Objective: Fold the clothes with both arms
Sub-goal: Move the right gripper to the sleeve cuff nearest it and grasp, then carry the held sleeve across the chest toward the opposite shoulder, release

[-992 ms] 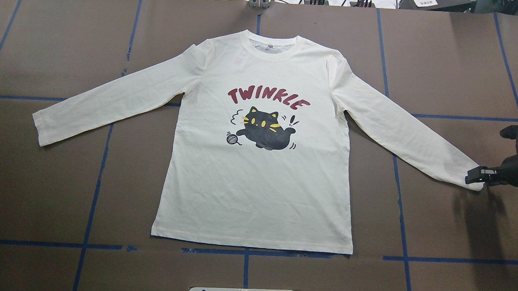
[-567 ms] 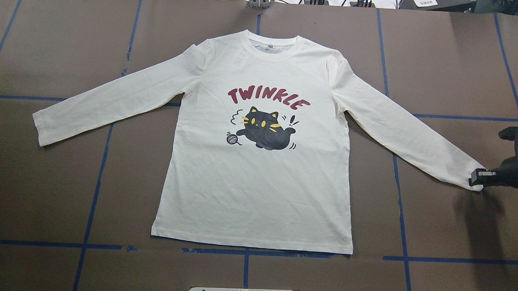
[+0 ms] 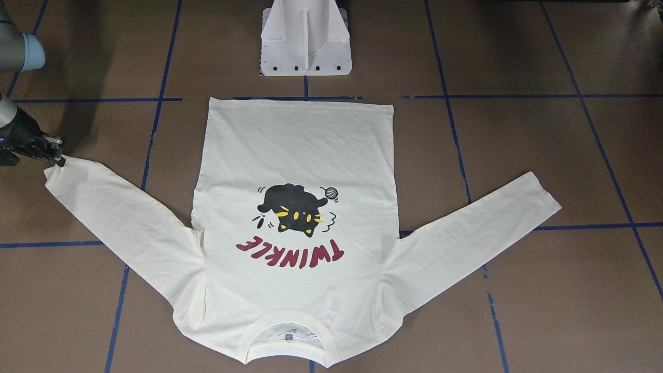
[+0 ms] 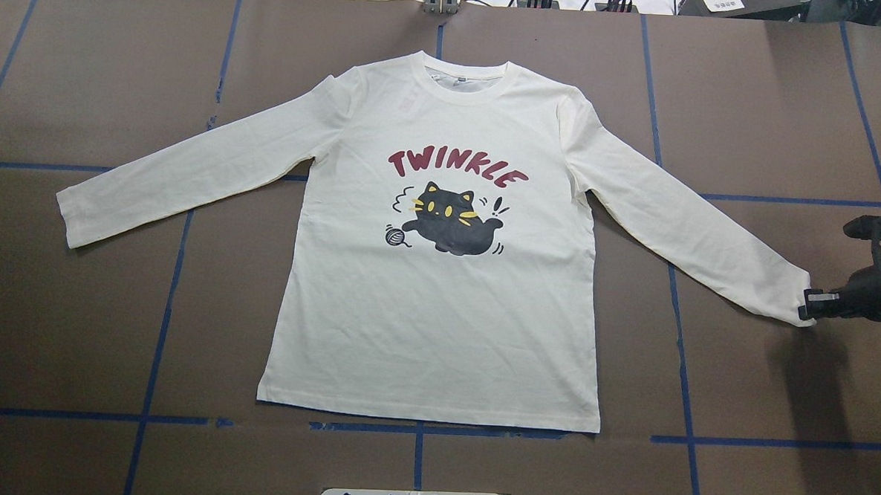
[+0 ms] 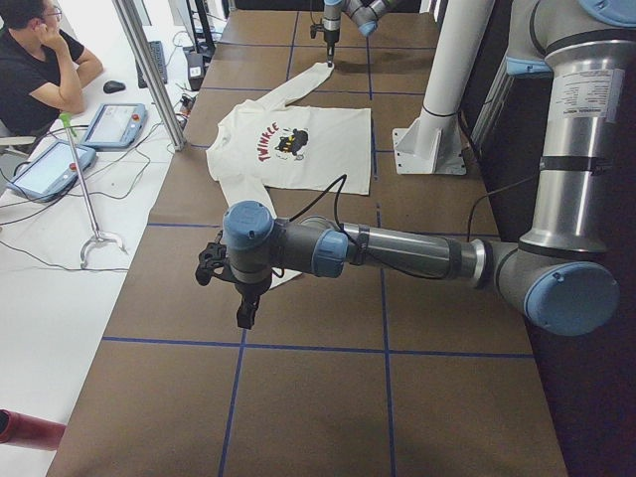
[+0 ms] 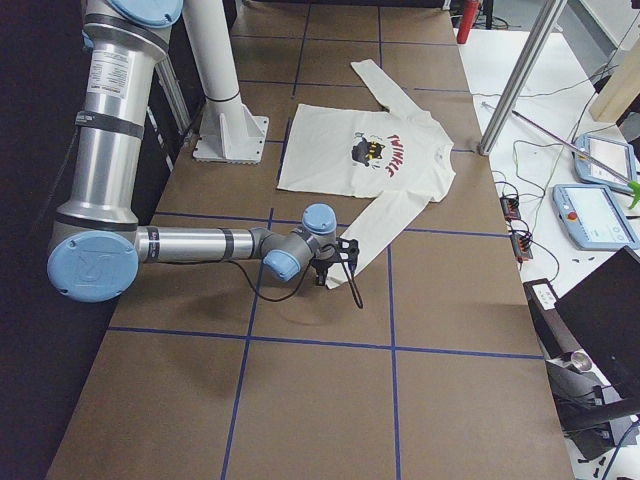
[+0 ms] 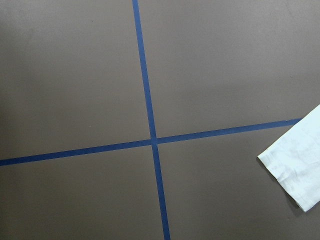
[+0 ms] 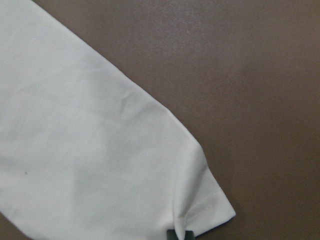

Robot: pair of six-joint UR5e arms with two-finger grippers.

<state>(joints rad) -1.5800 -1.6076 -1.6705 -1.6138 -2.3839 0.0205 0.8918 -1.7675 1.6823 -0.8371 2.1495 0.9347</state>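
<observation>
Cream cotton, flat and print-up on the table [image 4: 72,335]: beginning the sleeve fold on the shirt [image 4: 436,336], right jaws pinching one cuff [image 4: 789,301] (left jaws: empty, open or closed cannot tell), next probably lifting it across the chest.

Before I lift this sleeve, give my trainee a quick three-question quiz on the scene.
1. True or false: the shirt lies print side up.
2. The right gripper is shut on which part of the shirt? A) collar B) bottom hem C) sleeve cuff
3. Fill in: the red word above the cat reads ____.

Key: 1 true; 2 C; 3 TWINKLE.
</observation>
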